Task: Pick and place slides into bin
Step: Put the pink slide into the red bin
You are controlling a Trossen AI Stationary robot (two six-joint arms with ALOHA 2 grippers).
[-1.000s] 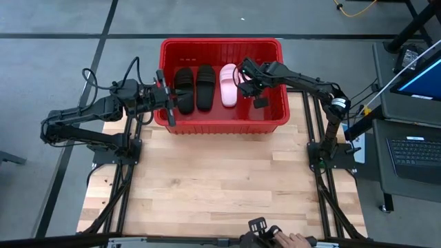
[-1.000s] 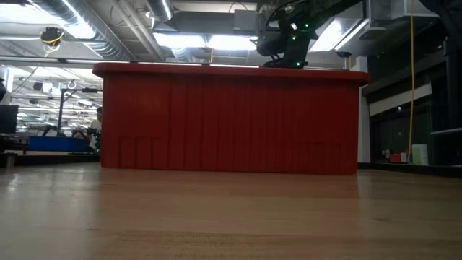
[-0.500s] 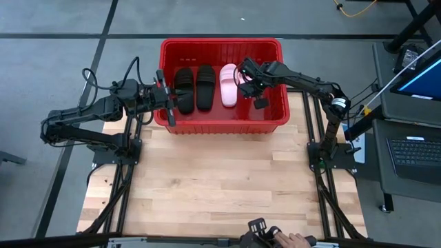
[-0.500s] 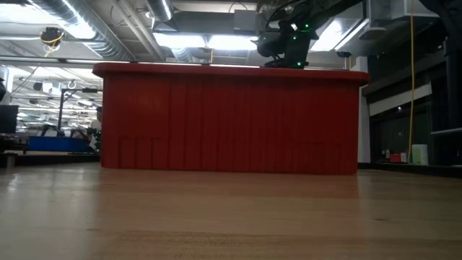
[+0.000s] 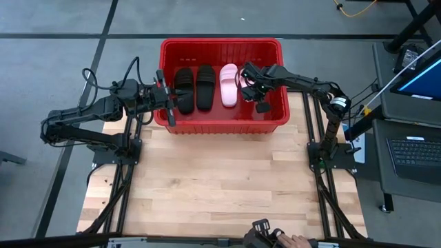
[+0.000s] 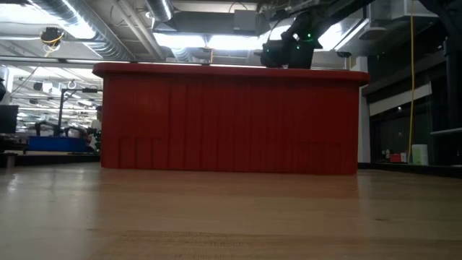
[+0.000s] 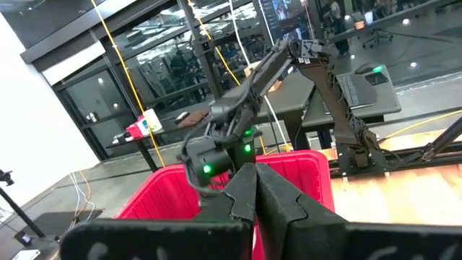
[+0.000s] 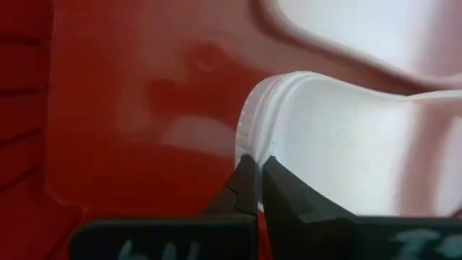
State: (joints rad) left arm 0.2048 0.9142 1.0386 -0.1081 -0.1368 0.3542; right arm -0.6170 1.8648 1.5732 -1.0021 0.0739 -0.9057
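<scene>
High view: the red bin (image 5: 222, 47) is seen at the far end of the wooden table (image 5: 220, 186), with two black slides (image 5: 194, 88) laid side by side in its left half and one pink slide (image 5: 229, 85) just beside them, all three flat with their long axes running from the near wall toward the far wall. Toe direction cannot be told with certainty. A second pink slide (image 8: 346, 152) is shown in the right wrist view, its ribbed sole edge at the tips of the closed fingers of the right gripper (image 5: 247, 80), which is held inside the bin just right of the laid pink slide. The left gripper (image 5: 167, 98) is parked at the bin's left wall, its fingers pressed together with nothing between them, as the left wrist view confirms. No brand or label can be read on the slides or the bin; faint pale marks along the wrist-camera housings are illegible. A person's hand (image 5: 293, 241) is seen at the table's near edge.
</scene>
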